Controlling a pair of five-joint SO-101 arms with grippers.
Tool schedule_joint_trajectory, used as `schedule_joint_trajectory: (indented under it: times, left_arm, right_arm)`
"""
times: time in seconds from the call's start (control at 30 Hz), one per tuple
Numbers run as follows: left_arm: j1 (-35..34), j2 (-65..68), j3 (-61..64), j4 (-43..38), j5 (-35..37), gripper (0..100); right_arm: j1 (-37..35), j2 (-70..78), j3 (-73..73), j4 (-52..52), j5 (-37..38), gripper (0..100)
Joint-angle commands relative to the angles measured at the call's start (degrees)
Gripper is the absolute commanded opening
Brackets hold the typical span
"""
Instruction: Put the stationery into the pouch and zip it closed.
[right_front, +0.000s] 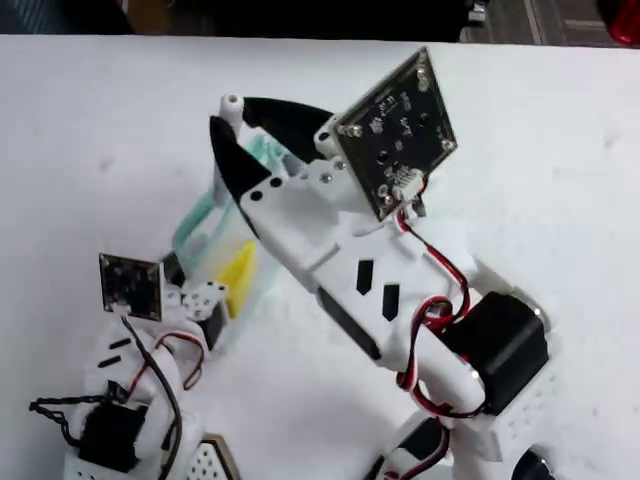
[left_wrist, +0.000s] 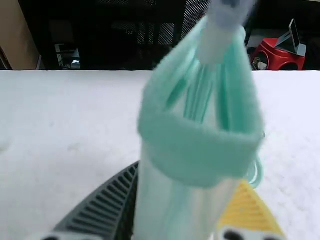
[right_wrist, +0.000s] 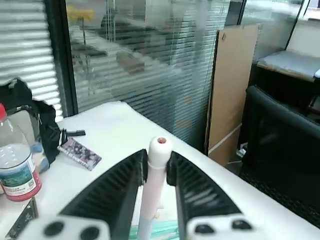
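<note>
One pouch pinched by left pincer; one pen pinched by right pincer.

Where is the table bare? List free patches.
Free: the table left of the pouch, and its right side beyond the right arm. Crowded: the middle, where the left gripper grips the pouch and the right gripper holds a pen at its mouth.

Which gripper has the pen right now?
The right gripper: its jaws are shut on the white pen. The left gripper clamps the mint-green pouch instead.
</note>
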Motion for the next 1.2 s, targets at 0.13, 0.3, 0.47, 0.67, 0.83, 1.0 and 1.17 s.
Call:
schedule_joint_trajectory:
  times: [0.13,0.3,0.47,0.67,0.83,1.0,1.17]
  left_arm:
    - [0.84,-0.4,-0.62,-0.62,0.53,23]
    - [0.84,-0.4,-0.62,-0.62,0.53,23]
    - [0.84,-0.4,-0.62,-0.62,0.53,23]
    - [0.84,-0.4,-0.62,-0.62,0.44,23]
    - [0.84,-0.4,-0.62,-0.62,0.44,23]
    - [0.84,-0.4,-0.62,-0.62,0.44,23]
    - [0.84,-0.4,-0.53,-0.62,0.44,23]
  right_arm:
    - [-0.48,-0.31,-1.76,0.57,0.79,1.7]
    - [-0.48,1.19,-0.26,2.07,0.79,1.9]
    - [-3.91,2.15,1.67,4.88,0.79,10.9]
    - [-6.9,1.71,1.32,6.29,0.79,22.0]
    - [-4.44,1.63,1.32,6.11,0.79,20.5]
    - [6.81,2.42,1.76,5.76,0.44,20.5]
    - [22.37,6.02,6.59,0.48,0.26,20.5]
